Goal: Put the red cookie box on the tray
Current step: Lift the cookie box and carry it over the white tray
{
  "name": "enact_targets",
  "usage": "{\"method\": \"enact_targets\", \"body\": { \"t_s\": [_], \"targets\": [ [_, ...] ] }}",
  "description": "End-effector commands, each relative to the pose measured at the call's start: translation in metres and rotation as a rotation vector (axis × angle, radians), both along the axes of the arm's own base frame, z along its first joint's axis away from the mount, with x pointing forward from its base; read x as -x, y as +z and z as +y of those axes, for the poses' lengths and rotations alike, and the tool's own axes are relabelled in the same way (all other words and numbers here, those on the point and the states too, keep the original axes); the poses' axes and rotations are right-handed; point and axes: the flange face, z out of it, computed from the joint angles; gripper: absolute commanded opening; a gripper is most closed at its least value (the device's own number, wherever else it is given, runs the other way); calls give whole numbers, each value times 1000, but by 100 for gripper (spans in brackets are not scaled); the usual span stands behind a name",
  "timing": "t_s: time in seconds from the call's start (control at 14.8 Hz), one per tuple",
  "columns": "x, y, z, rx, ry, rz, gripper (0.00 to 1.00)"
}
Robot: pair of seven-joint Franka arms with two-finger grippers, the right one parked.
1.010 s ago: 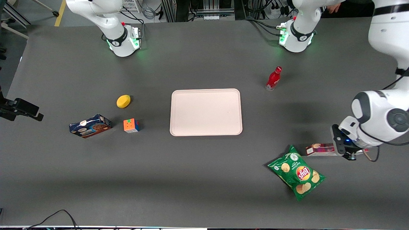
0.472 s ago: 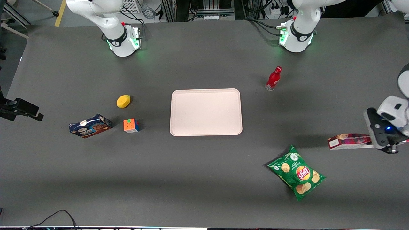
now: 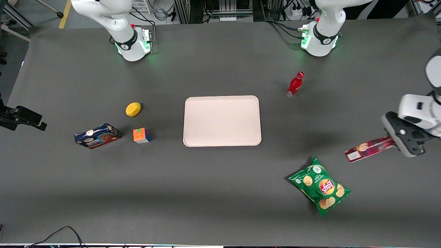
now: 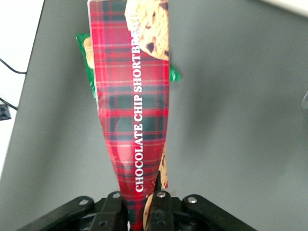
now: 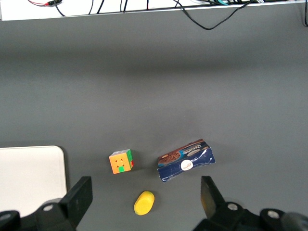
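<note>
The working left arm reaches in at its own end of the worktop (image 3: pixel 220 193), wrist bent so that the claw (image 3: pixel 396 142) points almost straight down. The claw is clamped on one end of the red cookie box (image 3: pixel 367 150); the box sticks out from it toward the tray, tilted, with its white end lowest and lifted clear of the worktop. It is well apart from the tray and a little farther from the front camera than the chip bag (image 3: pixel 319 186). Counting across the front view: one blue cookie box (image 3: pixel 97 135), one yellow lemon-like object (image 3: pixel 133 109), one colour cube (image 3: pixel 141 135), one tray, one red bottle (image 3: pixel 295 84) standing upright, one green chip bag and one red cookie box. The tray is bare. The left wrist view shows what the front view does not: the two fingers (image 4: pixel 114 208) pinching the narrow end of the red cookie box (image 4: pixel 137 106), the white words "CHOCOLATE CHIP SHORTBREAD" running along its plaid face, a cookie picture at its outer end, and the chip bag (image 4: pixel 87 57) peeking out from under it. The right wrist view shows only the blue cookie box (image 5: pixel 186 160), the colour cube (image 5: pixel 121 161), the yellow object (image 5: pixel 144 202) and a corner of the tray (image 5: pixel 57 159).
</note>
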Motion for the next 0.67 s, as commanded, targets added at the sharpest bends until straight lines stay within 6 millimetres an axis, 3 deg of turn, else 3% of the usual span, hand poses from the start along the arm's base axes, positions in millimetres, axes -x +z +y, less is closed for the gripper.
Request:
{"method": "enact_targets", "body": {
  "t_s": [0.0,0.27,0.61],
  "targets": [
    [19,17,-61,14,289,29,5],
    [48,26,-155,-24,601,31,5],
    [100,12,-268,-42,986,60,5]
  ]
}}
